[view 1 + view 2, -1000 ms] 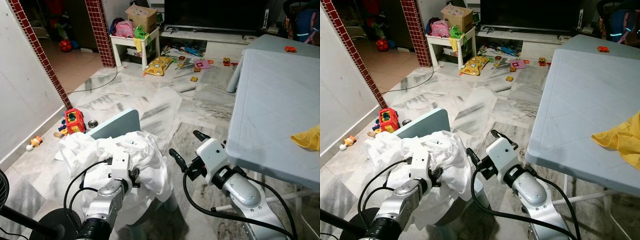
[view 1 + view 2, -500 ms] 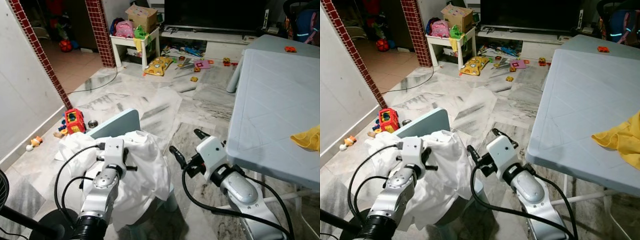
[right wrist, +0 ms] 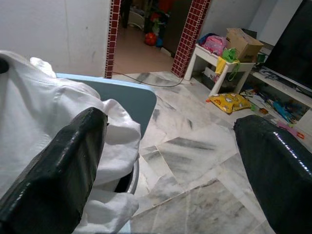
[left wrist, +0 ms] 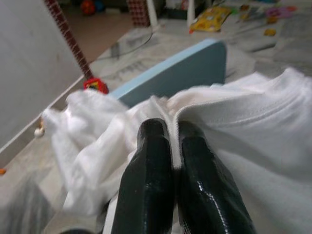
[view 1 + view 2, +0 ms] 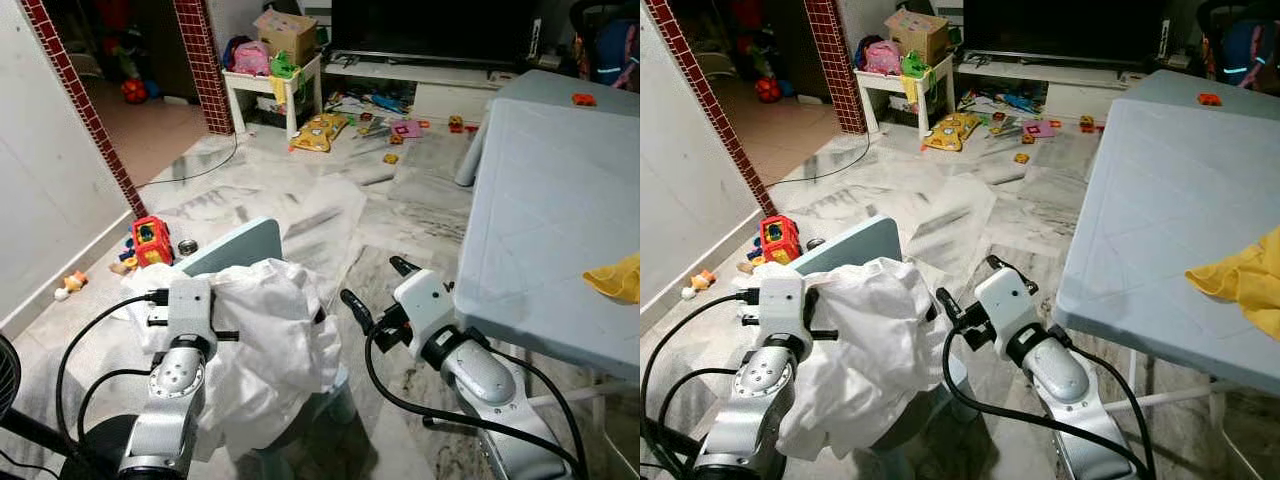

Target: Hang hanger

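A crumpled white shirt (image 5: 270, 340) lies heaped over a light blue chair (image 5: 235, 250) right in front of me. My left gripper (image 4: 169, 127) is shut on a fold of the shirt at its ribbed collar (image 4: 234, 109), at the heap's left side. My right gripper (image 5: 378, 287) hangs open just right of the shirt, level with its top, with nothing between its fingers (image 3: 53, 170). I cannot make out a hanger; the cloth may cover one.
A grey-blue table (image 5: 540, 200) with a yellow cloth (image 5: 615, 278) stands close on the right. Toys (image 5: 150, 240) lie by the left wall, with more clutter near a small white table (image 5: 270, 80). Marble floor (image 5: 330, 200) stretches ahead.
My left gripper has moved left and up, drawing the gripped shirt fold with it, so the heap now stands higher. The right gripper has barely moved.
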Controlling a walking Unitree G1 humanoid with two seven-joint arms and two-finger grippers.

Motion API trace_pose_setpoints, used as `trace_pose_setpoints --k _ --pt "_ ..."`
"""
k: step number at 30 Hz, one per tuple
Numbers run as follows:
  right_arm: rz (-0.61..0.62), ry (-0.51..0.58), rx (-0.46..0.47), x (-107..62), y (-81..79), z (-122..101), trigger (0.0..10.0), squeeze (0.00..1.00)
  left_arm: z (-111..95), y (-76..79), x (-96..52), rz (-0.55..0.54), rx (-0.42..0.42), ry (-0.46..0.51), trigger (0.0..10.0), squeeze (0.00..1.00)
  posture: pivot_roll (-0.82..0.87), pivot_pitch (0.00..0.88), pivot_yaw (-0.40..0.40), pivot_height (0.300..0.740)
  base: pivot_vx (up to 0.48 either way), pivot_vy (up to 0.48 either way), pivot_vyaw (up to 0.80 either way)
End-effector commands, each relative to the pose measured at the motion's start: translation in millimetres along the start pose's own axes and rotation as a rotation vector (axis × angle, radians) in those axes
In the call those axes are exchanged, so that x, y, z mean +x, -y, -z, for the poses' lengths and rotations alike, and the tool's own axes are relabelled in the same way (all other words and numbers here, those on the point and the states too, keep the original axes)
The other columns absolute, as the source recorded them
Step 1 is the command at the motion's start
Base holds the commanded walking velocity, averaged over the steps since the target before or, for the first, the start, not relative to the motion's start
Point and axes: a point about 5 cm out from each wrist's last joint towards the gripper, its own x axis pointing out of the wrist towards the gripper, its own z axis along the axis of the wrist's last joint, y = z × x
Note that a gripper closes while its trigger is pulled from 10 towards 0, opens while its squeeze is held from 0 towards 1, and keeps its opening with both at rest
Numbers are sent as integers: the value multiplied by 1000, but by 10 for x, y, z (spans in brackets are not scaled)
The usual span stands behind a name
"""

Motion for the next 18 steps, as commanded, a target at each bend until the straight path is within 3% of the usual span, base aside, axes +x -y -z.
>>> trace_pose_setpoints --k 1,2,4,5,9,10,14,18 --pt "-7 2 4 24 1 3 10000 0 73 -96 -14 -47 -13 -48 0 0 -279 0 42 740 0 0 0" --pt "-13 2 4 25 -3 5 10000 0 180 -94 -25 -47 -45 -115 2745 0 -280 0 43 740 0 0 0" --pt "-16 1 4 24 -6 5 10000 0 259 -86 -37 -47 -75 -166 3020 0 -283 0 43 740 0 0 0" --pt "-17 0 4 18 -4 7 10000 0 322 -71 -53 -44 -84 -206 10000 0 -286 0 45 740 0 0 0" --pt "-15 -2 6 0 2 13 10000 0 413 -44 -94 -36 -118 -278 10000 0 -286 0 47 740 0 0 0" --pt "-15 -3 7 -3 -2 15 10000 0 446 -46 -112 -41 -148 -304 10000 1000 -285 0 48 740 0 0 0" --pt "-17 -4 8 -5 -16 17 10000 0 489 -61 -144 -53 -183 -338 10000 1000 -283 0 48 740 0 0 0" --pt "-23 -3 9 -3 -28 17 10000 0 446 -94 -153 -51 -109 -318 10000 1000 -281 0 49 740 0 0 0"
